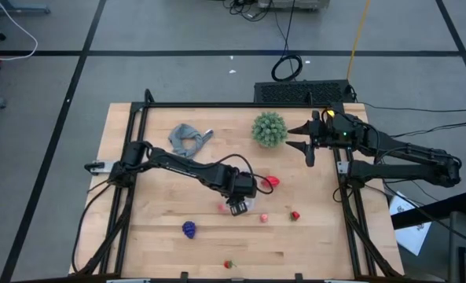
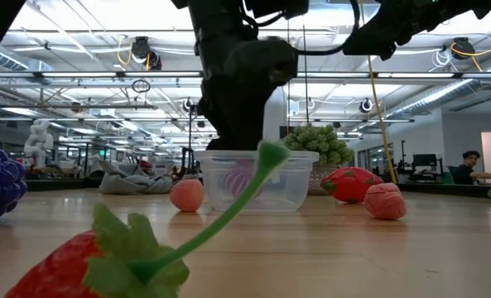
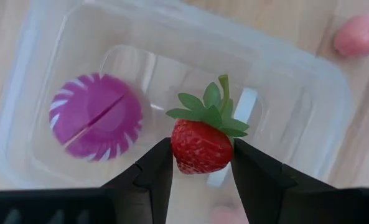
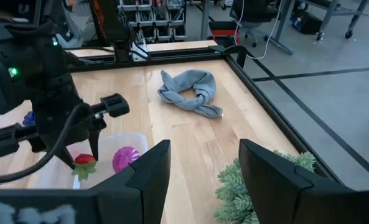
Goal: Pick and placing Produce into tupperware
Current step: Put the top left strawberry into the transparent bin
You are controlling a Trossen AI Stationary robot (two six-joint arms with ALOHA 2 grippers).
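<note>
The left gripper (image 3: 201, 163) hangs over the middle of the table, its fingers pinched on a red strawberry (image 3: 201, 144) held just above the open tupperware (image 3: 308, 81), so the step in hand looks like the placing of this piece. A magenta, white-striped piece (image 3: 96, 116) already lies inside the container, off to one side of the strawberry, and the floor under the fruit is bare; the next move probably calls only for a short lowering and a release clear of the walls. The right gripper (image 1: 310, 141) waits at the table's far right edge beside the spiky green plant (image 1: 269, 129), its fingers parted and empty. Still loose on the wood are a purple grape bunch (image 1: 188, 229), another strawberry (image 1: 228, 264), a red piece (image 1: 295, 215) and pink ones (image 1: 263, 218). The grey cloth (image 1: 188, 139) lies well apart, and nothing blocks the drop.
</note>
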